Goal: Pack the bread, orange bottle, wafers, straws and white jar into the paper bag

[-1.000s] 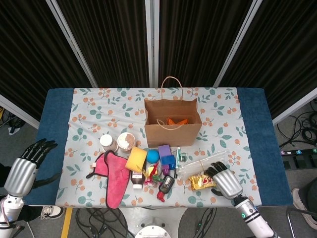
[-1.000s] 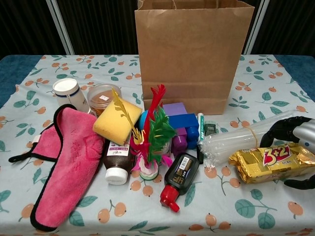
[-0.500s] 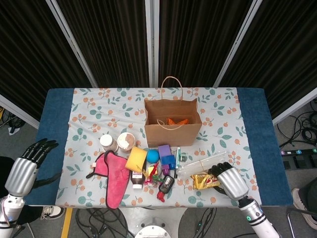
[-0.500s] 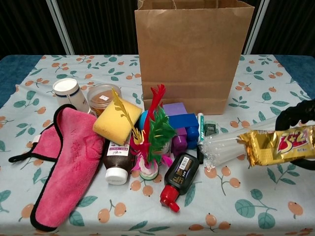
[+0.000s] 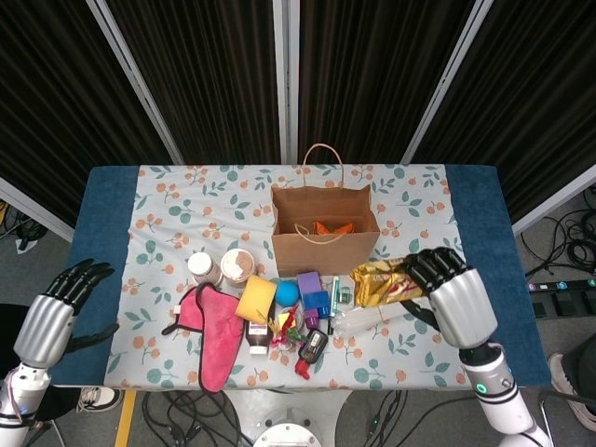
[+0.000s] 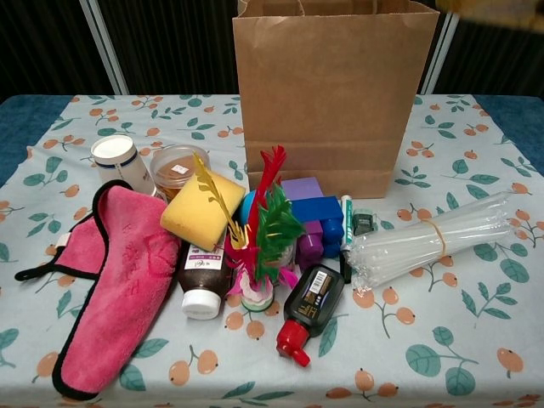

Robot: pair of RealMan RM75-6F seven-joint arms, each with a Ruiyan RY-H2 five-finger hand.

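Between the right hand's (image 5: pixel 447 289) fingers (image 5: pixel 421 272): wafers (image 5: pixel 377 281), raised.

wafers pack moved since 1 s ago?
Yes. The wafers, held by the right hand, are up off the table beside the straws and now nearer the paper bag.

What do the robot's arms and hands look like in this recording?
Both the left hand and the right hand have black fingers and a silver-grey metallic back. Each sits on a white wrist section; the right wrist shows a small lit green ring. Loose cables show on the left forearm.
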